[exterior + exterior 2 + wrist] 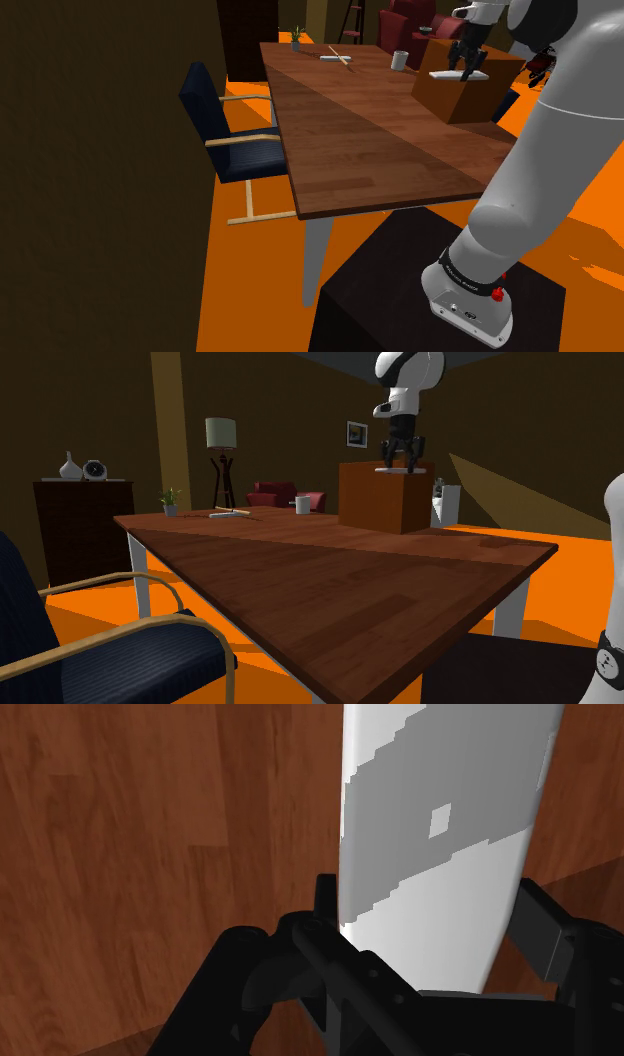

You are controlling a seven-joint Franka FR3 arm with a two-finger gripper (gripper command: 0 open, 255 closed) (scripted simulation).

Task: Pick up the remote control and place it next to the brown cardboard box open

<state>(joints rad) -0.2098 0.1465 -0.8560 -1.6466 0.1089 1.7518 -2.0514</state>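
The flat, elongated white-and-grey remote control (pixel 440 804) is clasped across its width by the all-black two-finger gripper (pixel 430 904), a finger pressed against each long edge. In the shoulder view the remote control (pixel 458 75) is seen level at the top of the plain brown cardboard box (pixel 465 102), which stands at the right-hand side of the long reddish-brown wooden table (pixel 380 150). Whether the remote control rests on the box or hangs just above it cannot be told. The step in hand is judged to be the carry to a spot beside the box. It would be done well if the remote control were first raised straight up, clear of the box's top edge, and kept level so that it is not levered out of the narrow grip. It should then be moved sideways over bare table just beside the box, away from the small white mug (pixel 399 60), lowered until it lies flat, and only then released.
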